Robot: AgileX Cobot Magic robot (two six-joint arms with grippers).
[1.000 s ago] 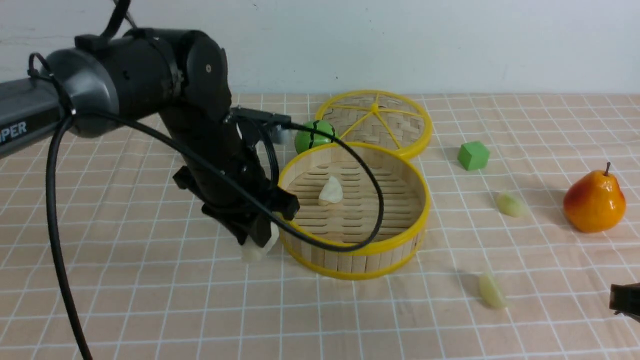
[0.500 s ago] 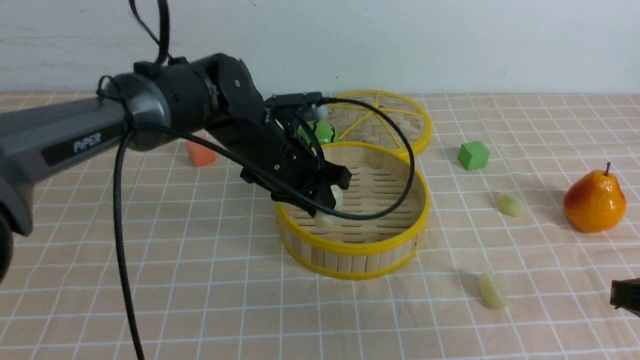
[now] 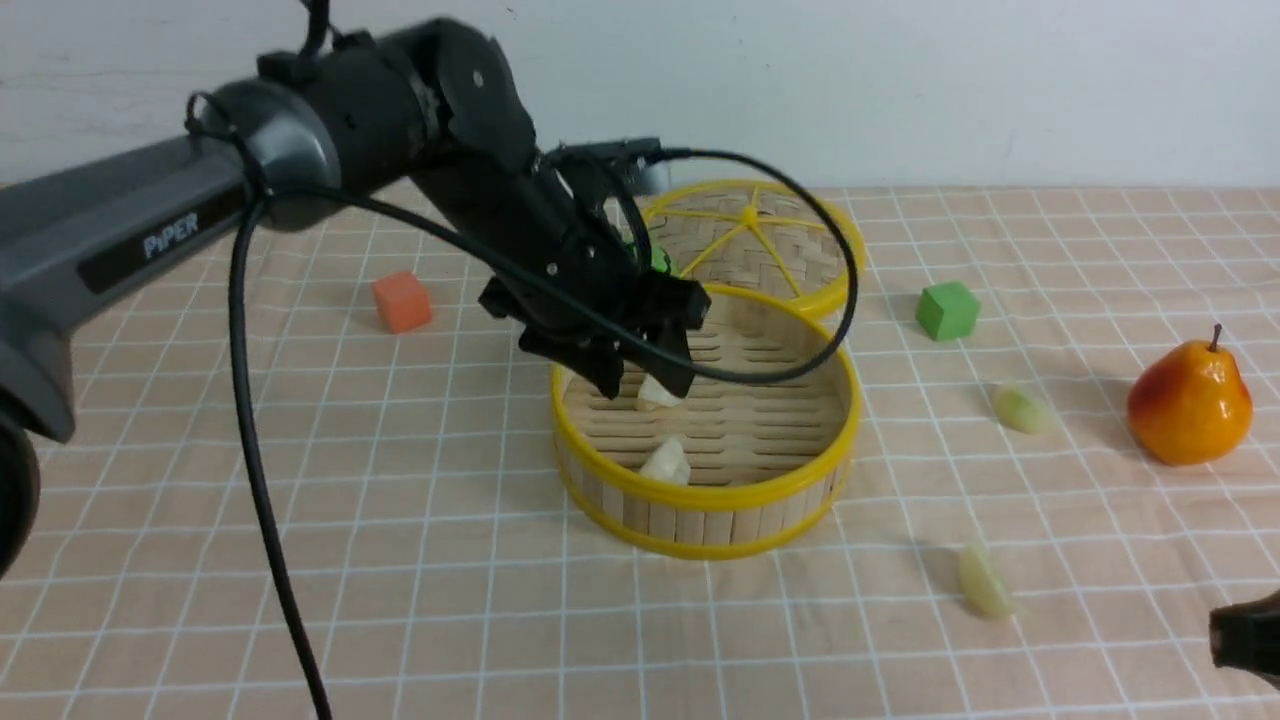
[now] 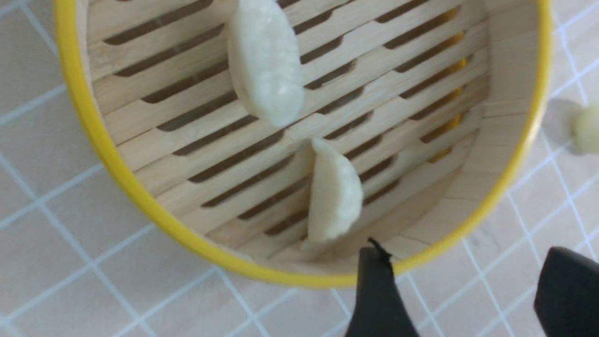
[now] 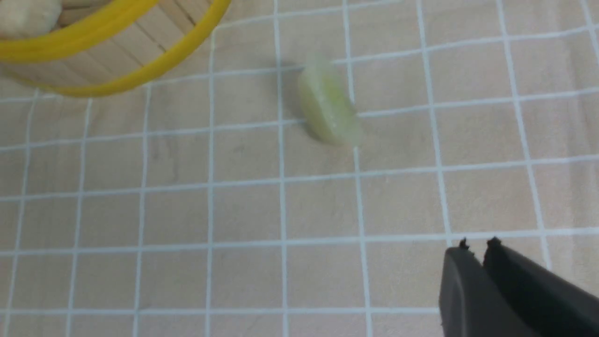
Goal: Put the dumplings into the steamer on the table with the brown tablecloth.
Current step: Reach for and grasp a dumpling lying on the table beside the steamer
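a plain off-white wall (image 3: 950, 90), faintly marked, stands at the back under soft even light.

Brown-clothed table (image 3: 300, 560) with steamer (image 3: 705, 497), lid (image 3: 800, 250), cubes (image 3: 946, 310), pear (image 3: 1188, 405), two dumplings (image 3: 984, 582)

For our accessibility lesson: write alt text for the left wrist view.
Two pale dumplings lie inside the yellow-rimmed bamboo steamer, on its slatted floor. The left pincer hangs open and empty by the rim, over the brown gridded tablecloth.
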